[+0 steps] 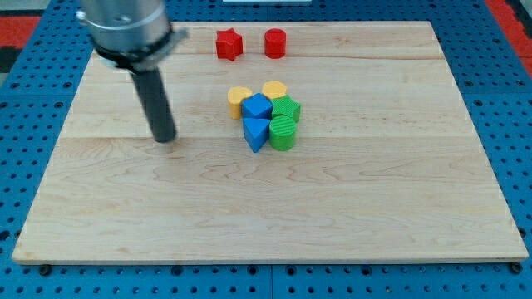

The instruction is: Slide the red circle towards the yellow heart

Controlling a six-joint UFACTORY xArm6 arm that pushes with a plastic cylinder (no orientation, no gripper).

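The red circle [275,42] sits near the view's top, just right of a red star [229,44]. The yellow heart [238,100] lies lower, at the upper left of a tight cluster of blocks in the board's middle. My tip [165,138] rests on the board well to the left of that cluster and far below-left of the red circle, touching no block.
The cluster also holds a yellow block [275,90], a blue cube [258,107], a blue triangle [256,133], a green block [288,109] and a green cylinder [283,131]. The wooden board [266,216] lies on a blue pegboard surface.
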